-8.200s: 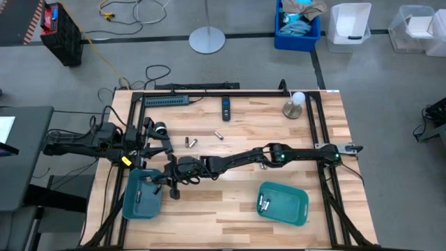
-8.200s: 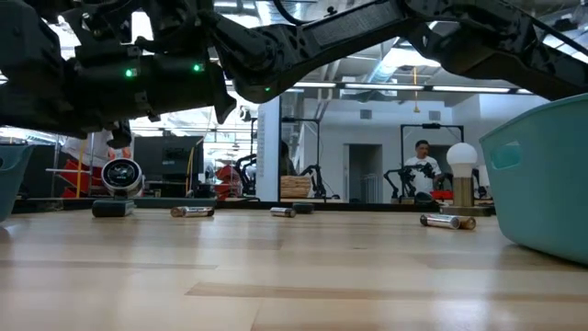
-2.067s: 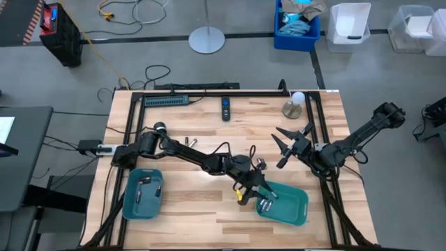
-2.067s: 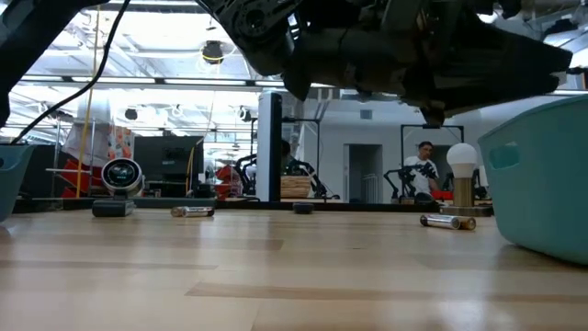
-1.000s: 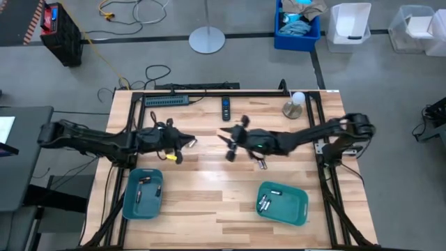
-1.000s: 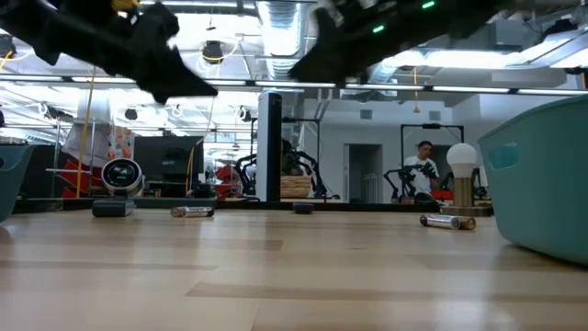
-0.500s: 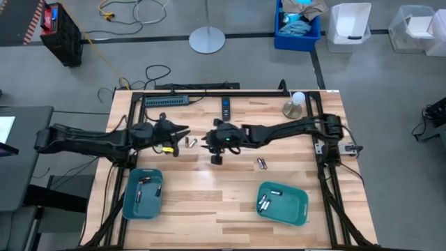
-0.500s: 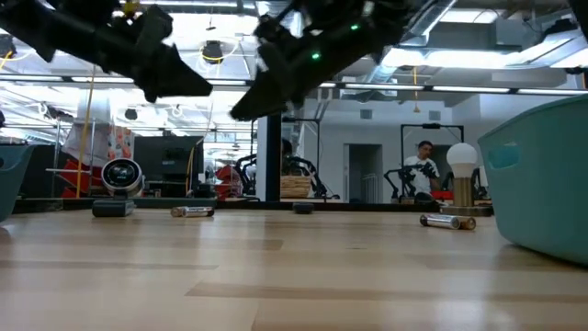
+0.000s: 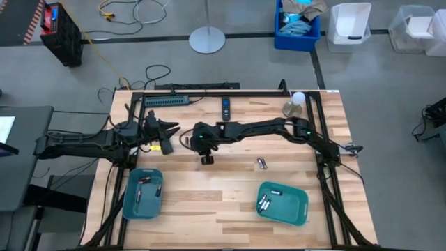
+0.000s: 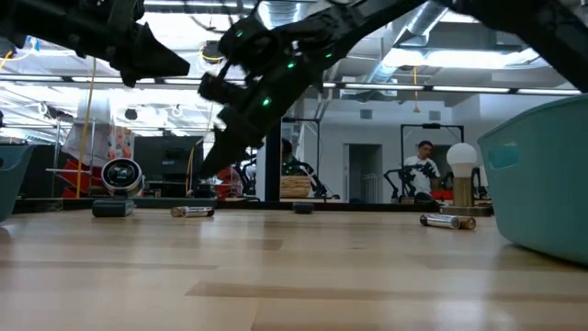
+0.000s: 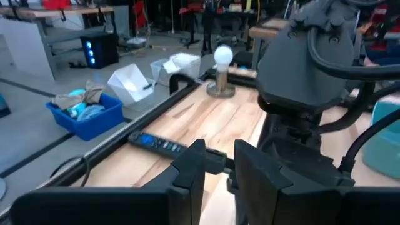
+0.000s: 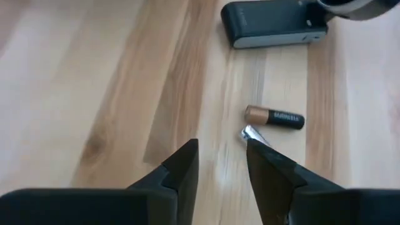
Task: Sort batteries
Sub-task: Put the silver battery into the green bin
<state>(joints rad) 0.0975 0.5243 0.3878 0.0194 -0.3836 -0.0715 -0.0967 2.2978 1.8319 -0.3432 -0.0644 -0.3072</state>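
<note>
Two small batteries lie side by side on the wood near the table's left-middle: a copper-and-black battery [image 12: 275, 117] and a silvery battery [image 12: 252, 134]. My right gripper [image 12: 219, 162] hovers over them, open, and touches neither; the silvery one lies just off one fingertip. In the high view my right gripper [image 9: 192, 139] has reached far across to the table's left. My left gripper [image 9: 170, 136] waits beside it, open with a narrow gap [image 11: 219, 165]. Another pair of batteries [image 9: 261, 163] lies mid-table. More lie in the left tray [image 9: 143, 193] and the right tray [image 9: 282, 202].
A black block [image 12: 275, 25] with a round silver-topped knob sits just beyond the two batteries. A black remote [image 9: 226, 107], a power strip [image 9: 167, 100] and a bulb stand [image 9: 294, 104] line the far edge. The right arm [image 11: 306, 69] fills the space ahead of my left gripper.
My right arm has swept from the left tray toward the far edge and come down over the pair of batteries near the black block. My left gripper has moved a little toward the table's far edge. A battery that lay on the wood near the remote is gone from there.
</note>
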